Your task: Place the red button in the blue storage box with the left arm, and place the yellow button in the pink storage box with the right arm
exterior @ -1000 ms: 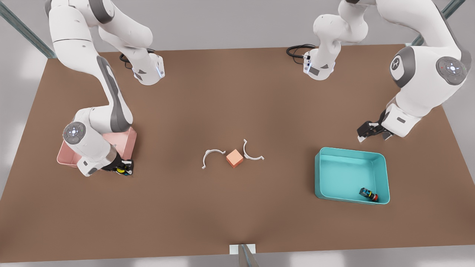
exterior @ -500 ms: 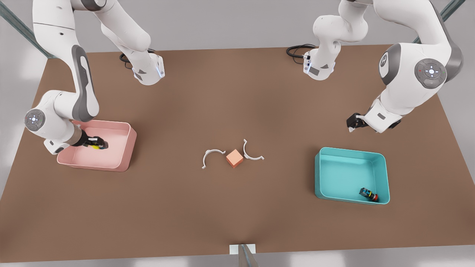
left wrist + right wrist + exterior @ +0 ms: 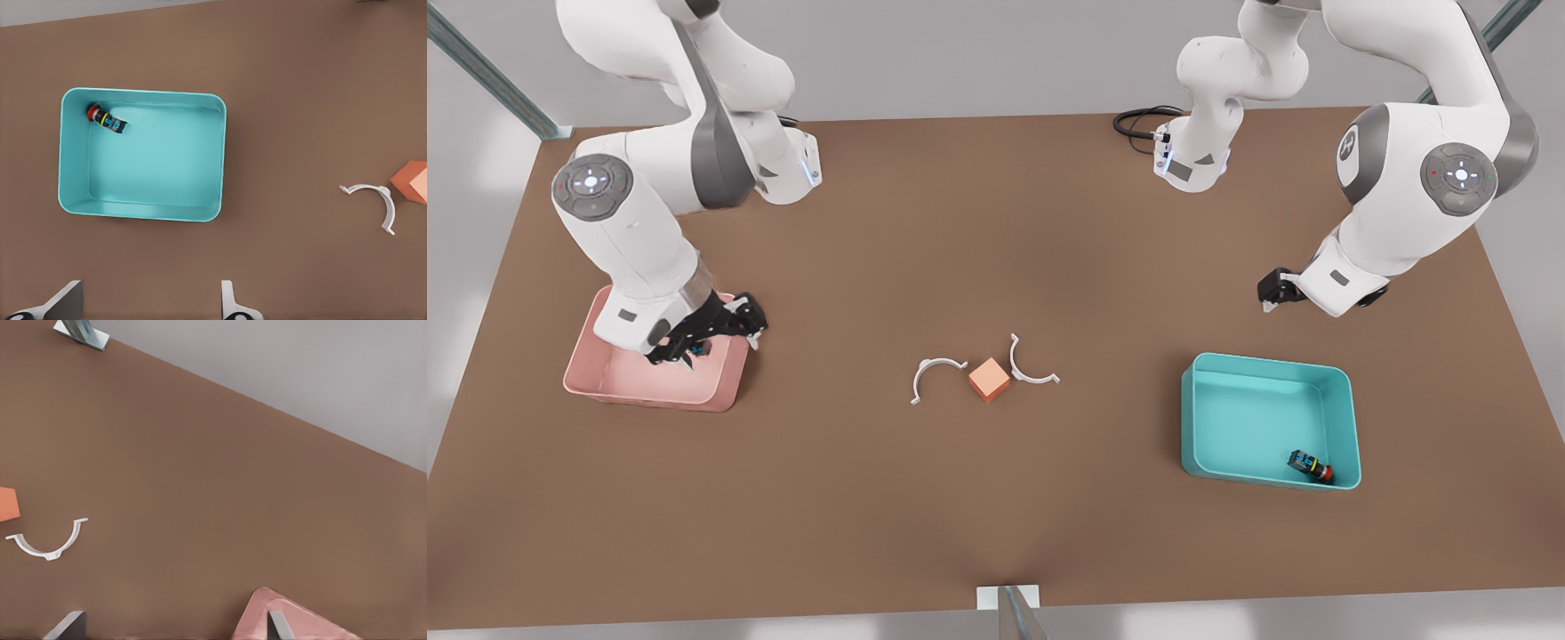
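**A:** Start at the worktop's edge on the front view's left. What sits there?

**B:** The pink storage box (image 3: pixel 605 388), close to that edge. The right gripper (image 3: pixel 719 342) hangs over the box corner nearest the worktop's middle. In the right wrist view its fingertips (image 3: pixel 67 624) stand wide apart with nothing between them.

**A:** And the yellow button?

**B:** I cannot make out a yellow cap. Under the gripper, inside the box, there is a small dark shape with a blue fleck (image 3: pixel 697 350). I judge that to be the button's base, with the gripper covering the rest. Spread, empty fingers over the tray fit a drop into it.

**A:** What is in the middle?

**B:** Two white curved clips (image 3: pixel 936 375) flank an orange-pink cube (image 3: pixel 989 380). They are well apart from both boxes and play no part in the task.

**A:** Further right?

**B:** The blue storage box (image 3: pixel 1188 418). The red button (image 3: pixel 1311 467) lies on its side on the floor, in the box corner toward the worktop's near edge and its right-hand edge in the front view. That half looks done to me.

**A:** And the left gripper (image 3: pixel 1270 293)?

**B:** It hovers clear of the blue box, toward the worktop's far edge, and waits. Its fingers (image 3: pixel 65 301) are spread wide and hold nothing. That height keeps it from knocking the tray.
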